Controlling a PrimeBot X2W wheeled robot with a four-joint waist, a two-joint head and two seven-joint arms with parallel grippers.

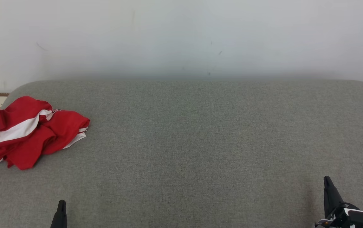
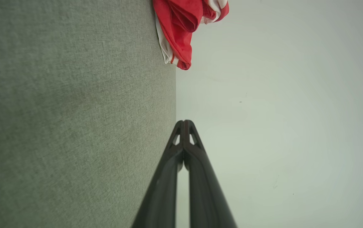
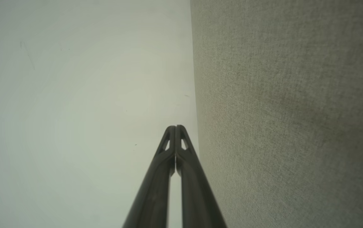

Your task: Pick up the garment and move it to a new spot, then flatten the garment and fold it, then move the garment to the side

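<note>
Crumpled garment point(image 1: 26, 133) not yet picked up.
I held left gripper point(image 1: 61, 203) and right gripper point(image 1: 327, 180) closed, empty, well apart from the garment, ready to reach.

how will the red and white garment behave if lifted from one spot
Likely floppy: the garment lies crumpled in soft folds, so it would probably drape and hang from a single pinch. It looks like thin cloth, so probably light. A push would probably bunch it on the textured grey surface rather than slide it.
</note>
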